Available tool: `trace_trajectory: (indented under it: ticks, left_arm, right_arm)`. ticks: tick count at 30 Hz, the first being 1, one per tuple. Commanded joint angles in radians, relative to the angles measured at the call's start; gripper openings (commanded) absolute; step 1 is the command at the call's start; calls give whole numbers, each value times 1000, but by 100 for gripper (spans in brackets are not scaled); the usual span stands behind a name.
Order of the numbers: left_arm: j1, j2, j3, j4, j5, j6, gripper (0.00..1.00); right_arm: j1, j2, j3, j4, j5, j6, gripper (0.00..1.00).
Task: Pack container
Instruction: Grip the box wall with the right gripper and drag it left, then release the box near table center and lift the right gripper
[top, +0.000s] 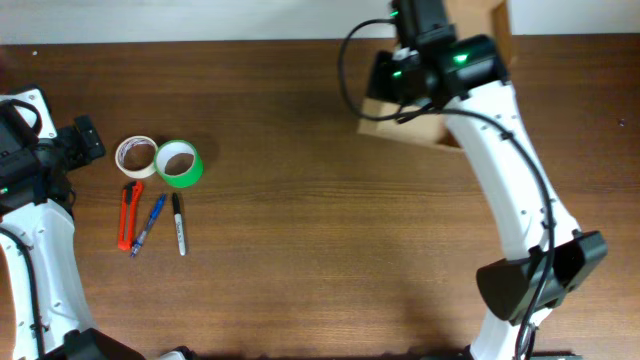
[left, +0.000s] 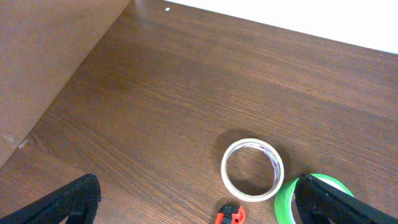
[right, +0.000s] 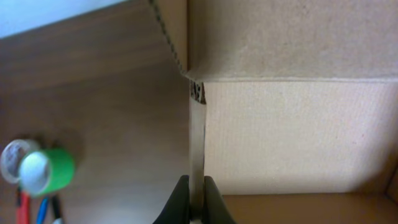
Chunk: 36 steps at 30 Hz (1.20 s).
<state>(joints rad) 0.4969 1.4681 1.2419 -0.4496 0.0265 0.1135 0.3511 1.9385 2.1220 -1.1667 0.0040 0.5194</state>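
Container (top: 410, 130) at tabletop's (top: 320, 200) far edge, right of centre: one wall pinched by R jaws, shut on it, prob. so it can be dragged nearer for packing. L jaws held wide open, empty, over white tape roll (top: 136, 156) & green roll (top: 179, 163) nr left edge, prob. for pickup.

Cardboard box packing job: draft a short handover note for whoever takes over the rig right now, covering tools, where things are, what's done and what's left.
Left tool: open, empty, hovering above the white tape roll.
Right tool: shut on a cardboard edge of the container, at the table's far right.
Loose at the table's left: white tape roll, green tape roll, red box cutter, blue pen, black marker.
Done: container open and gripped; nothing shows inside the part in view.
Left: probably move the items into the container, then close the flap.
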Motion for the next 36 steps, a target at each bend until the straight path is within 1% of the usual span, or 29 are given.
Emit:
trace_trajectory:
  ticks: [1,3,7,12,15,17,20,28,36]
  left_arm:
    - [4,6,18,0,0,20,100]
    - [4,6,18,0,0,19,100]
    - [4,6,18,0,0,19,100]
    - [4,6,18,0,0,19,100]
    - [4,6,18,0,0,19,100]
    - [4,6,18,0,0,19,100]
    - [4,6,18,0,0,19,99]
    - [4,6,18,0,0,20,100]
    - [4,6,18,0,0,19,100]
  right_arm:
    - [114,-5,18,4,50,93,4]
    - [165,6,18,17,66,94,4]
    - [233,33,18,56,65,48,4]
    - [267,71,18,73,88,-13,4]
    - [273,102,18,74,103,-18,4]
    - [278,119,18,74,107,10,4]
    - [293,139,18,72,113,89,4]
    - [388,154,18,72,173,288,4]
    - [422,224,18,79,162,294,4]
